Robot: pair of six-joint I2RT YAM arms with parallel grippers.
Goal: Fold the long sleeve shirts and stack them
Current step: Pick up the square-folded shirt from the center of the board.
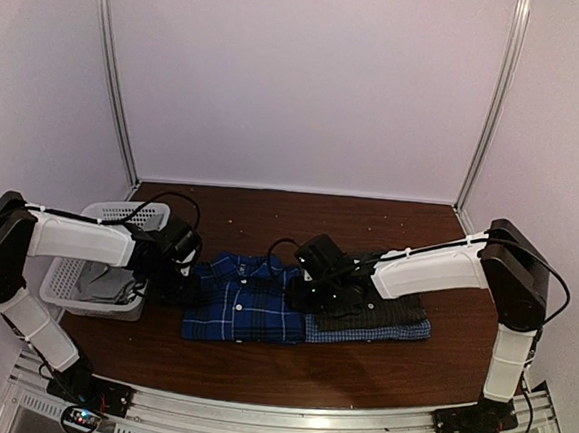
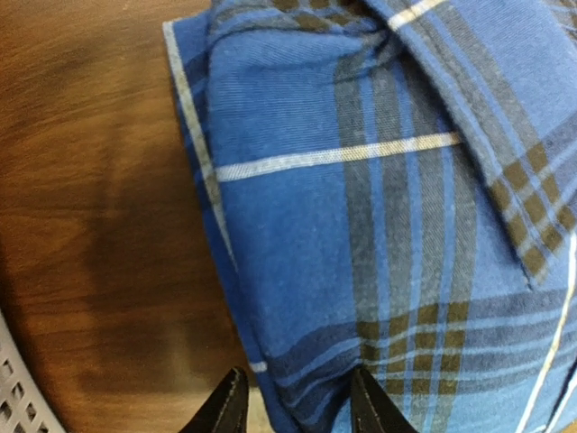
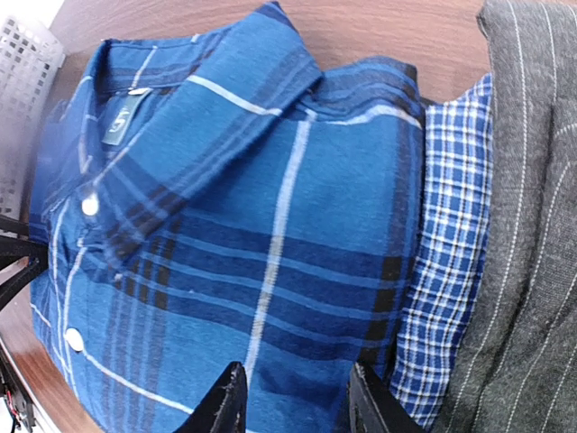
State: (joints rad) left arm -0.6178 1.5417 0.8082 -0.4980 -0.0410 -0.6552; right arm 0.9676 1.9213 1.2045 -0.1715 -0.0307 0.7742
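The royal-blue plaid shirt (image 1: pixel 243 298) lies folded, collar up, in the middle of the table. It fills the left wrist view (image 2: pixel 361 225) and the right wrist view (image 3: pixel 252 225). Right of it the dark grey striped shirt (image 1: pixel 388 303) lies folded on the pale blue fine-checked shirt (image 1: pixel 376 331); both show in the right wrist view, grey (image 3: pixel 527 225) and pale blue (image 3: pixel 451 253). My left gripper (image 1: pixel 186 281) is open, its jaws astride the plaid shirt's left folded edge (image 2: pixel 296 406). My right gripper (image 1: pixel 311 294) is open over the plaid shirt's right side (image 3: pixel 297 401), next to the stack.
A white mesh basket (image 1: pixel 96 251) stands at the left, beneath my left arm; its corner shows in the left wrist view (image 2: pixel 18 388) and the right wrist view (image 3: pixel 22 72). Bare brown table (image 1: pixel 299 217) lies behind and in front of the shirts.
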